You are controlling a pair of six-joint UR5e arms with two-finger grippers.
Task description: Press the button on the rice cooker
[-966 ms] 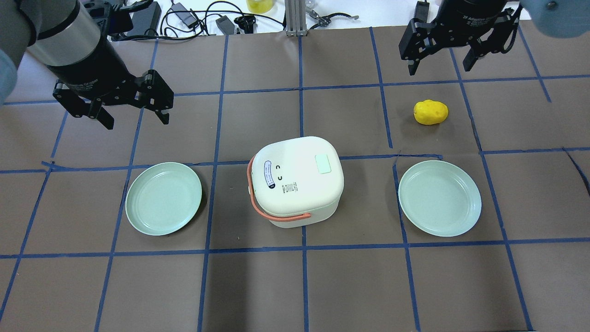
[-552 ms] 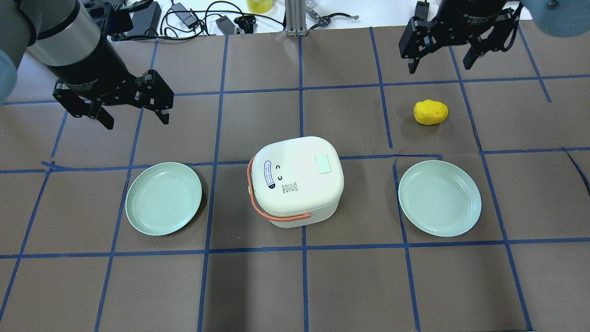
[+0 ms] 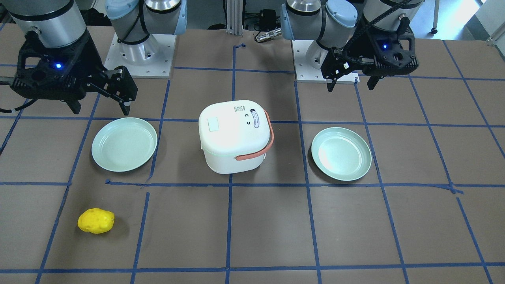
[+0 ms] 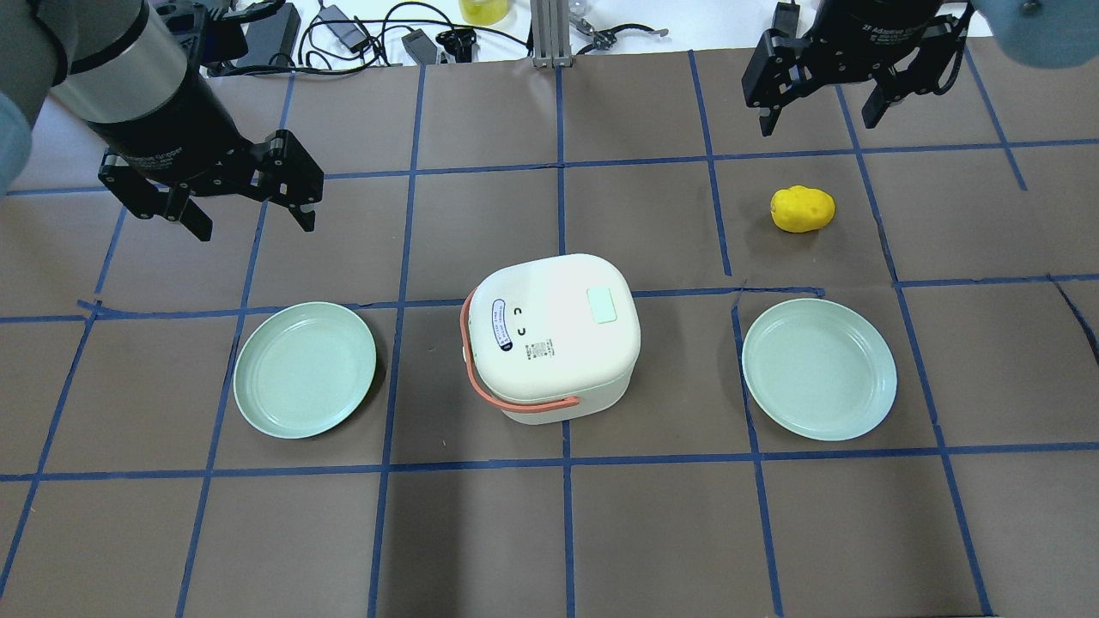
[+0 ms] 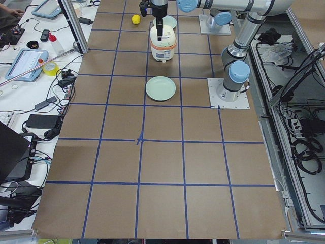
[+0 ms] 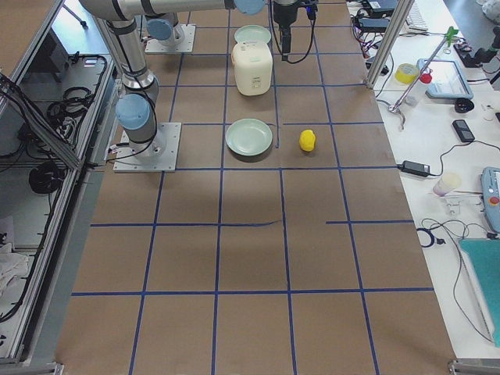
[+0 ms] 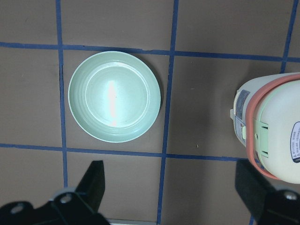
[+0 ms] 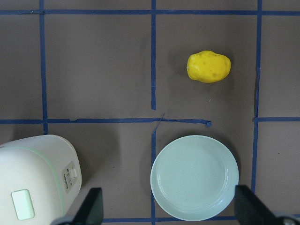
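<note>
The white rice cooker [image 4: 549,343] with an orange handle stands at the table's middle, lid shut. Its button [image 4: 602,305] is a pale mint rectangle on the lid's right side in the overhead view. The button also shows in the front view [image 3: 213,124] and the right wrist view [image 8: 23,204]. My left gripper [image 4: 253,219] is open and empty, high above the table, left of and beyond the cooker. My right gripper [image 4: 817,124] is open and empty, high at the far right, well away from the button. In the left wrist view the cooker [image 7: 276,136] sits at the right edge.
Two mint plates flank the cooker, one on the left [image 4: 305,369] and one on the right [image 4: 818,369]. A yellow potato-like object [image 4: 802,209] lies beyond the right plate. Cables and tools [image 4: 361,34] lie along the far edge.
My right gripper has shifted very slightly toward the overhead view's top. The left gripper, cooker, plates and potato have not moved.
</note>
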